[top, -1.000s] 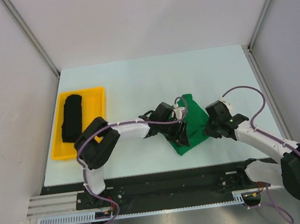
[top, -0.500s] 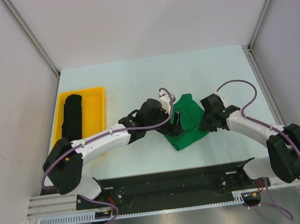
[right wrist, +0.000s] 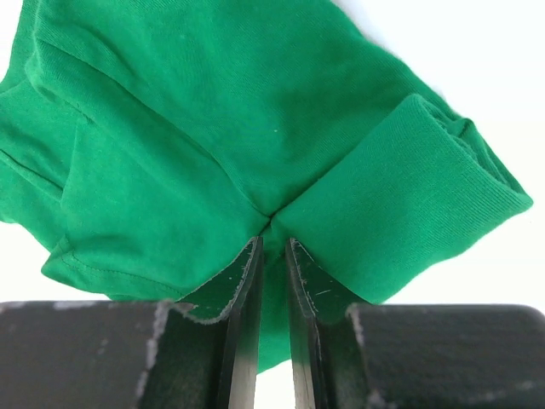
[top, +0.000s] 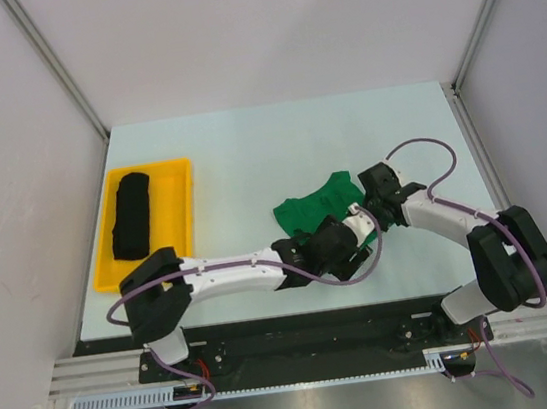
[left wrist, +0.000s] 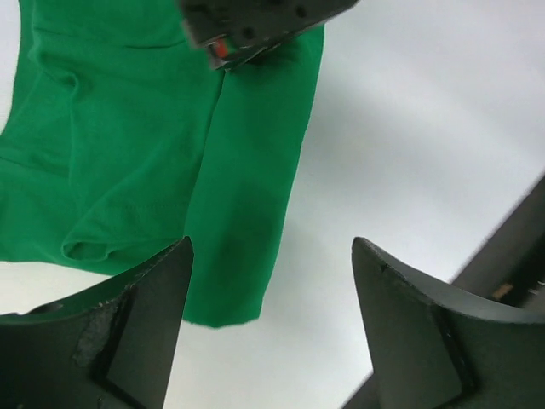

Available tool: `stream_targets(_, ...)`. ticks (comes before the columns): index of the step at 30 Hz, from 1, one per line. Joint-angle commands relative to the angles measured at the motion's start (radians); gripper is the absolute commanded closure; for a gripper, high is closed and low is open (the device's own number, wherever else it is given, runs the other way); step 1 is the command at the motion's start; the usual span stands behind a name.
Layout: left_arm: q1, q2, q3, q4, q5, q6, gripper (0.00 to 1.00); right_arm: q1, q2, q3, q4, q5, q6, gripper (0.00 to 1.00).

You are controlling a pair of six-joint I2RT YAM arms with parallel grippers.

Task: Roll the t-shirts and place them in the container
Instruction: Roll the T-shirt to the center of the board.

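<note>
**Operator:** State of the right hand (right wrist: 272, 256)?
**Technician:** Fingers pressed together, clamped on a fold of the green t-shirt (right wrist: 213, 128).
**Operator:** Left hand (left wrist: 271, 319)?
**Technician:** Fingers spread apart, holding nothing, positioned over one edge of the same shirt.
**Operator:** Location of the shirts?
**Technician:** The green t-shirt lies crumpled on the surface (top: 246, 148), right of centre. The black t-shirt (top: 132, 215) lies rolled in the yellow tray (top: 168, 208), at the left.

The green t-shirt (right wrist: 213, 128) is soft, matt knit cloth, finely ribbed. The black t-shirt (top: 132, 215) is matt cloth too; its yellow tray (top: 189, 205) is smooth plastic.
</note>
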Motion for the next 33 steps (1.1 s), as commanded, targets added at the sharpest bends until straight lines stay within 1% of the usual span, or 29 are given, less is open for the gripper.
stream_targets(1,-0.037,0.092,0.077,0.020,-0.172,0.119,0.21,-0.008,0.026,0.034,0.014,-0.004,-0.018,0.78)
stream_targets(5,-0.053,0.143,0.085,0.054,-0.206,0.162,0.21,-0.014,0.034,0.034,0.018,-0.017,-0.024,0.78)
stream_targets(10,-0.054,0.212,0.059,0.104,-0.238,0.167,0.22,-0.027,0.029,0.036,0.017,-0.027,-0.036,0.78)
stream_targets(11,-0.053,0.224,0.057,0.109,-0.246,0.191,0.23,-0.029,0.025,0.036,0.017,-0.028,-0.038,0.78)
stream_targets(13,-0.054,0.244,0.056,0.118,-0.266,0.198,0.34,-0.035,0.019,0.037,0.014,-0.031,-0.042,0.78)
stream_targets(14,-0.051,0.259,0.057,0.120,-0.269,0.196,0.41,-0.035,0.011,0.037,0.012,-0.033,-0.042,0.78)
stream_targets(15,-0.051,0.267,0.062,0.117,-0.261,0.193,0.54,-0.040,0.008,0.037,0.012,-0.033,-0.044,0.78)
stream_targets(16,-0.048,0.272,0.062,0.117,-0.244,0.185,0.61,-0.044,-0.001,0.037,0.008,-0.034,-0.048,0.78)
stream_targets(17,-0.044,0.273,0.063,0.114,-0.229,0.176,0.77,-0.047,-0.006,0.037,0.005,-0.037,-0.050,0.76)
stream_targets(19,-0.037,0.261,0.057,0.114,-0.168,0.150,0.85,-0.055,-0.021,0.037,-0.008,-0.040,-0.059,0.75)
stream_targets(20,-0.028,0.241,0.045,0.115,-0.145,0.132,0.94,-0.055,-0.041,0.037,-0.012,-0.039,-0.062,0.71)
stream_targets(21,-0.024,0.232,0.037,0.115,-0.094,0.118,1.00,-0.060,-0.056,0.037,-0.026,-0.039,-0.065,0.68)
stream_targets(24,-0.005,0.177,0.007,0.117,0.025,0.057,1.00,-0.069,-0.121,0.039,-0.067,-0.019,-0.074,0.61)
stream_targets(25,0.007,0.166,0.000,0.112,0.120,0.012,1.00,-0.072,-0.141,0.037,-0.081,-0.010,-0.076,0.60)
stream_targets(27,0.018,0.143,-0.018,0.109,0.205,-0.031,1.00,-0.077,-0.202,0.037,-0.125,0.006,-0.082,0.59)
stream_targets(28,0.025,0.137,-0.026,0.109,0.283,-0.075,1.00,-0.077,-0.224,0.036,-0.142,0.025,-0.082,0.59)
stream_targets(31,0.036,0.122,-0.064,0.124,0.418,-0.143,1.00,-0.078,-0.313,0.008,-0.193,0.049,-0.082,0.61)
stream_targets(33,0.044,0.120,-0.081,0.123,0.472,-0.169,1.00,-0.074,-0.391,-0.016,-0.219,0.046,-0.075,0.64)
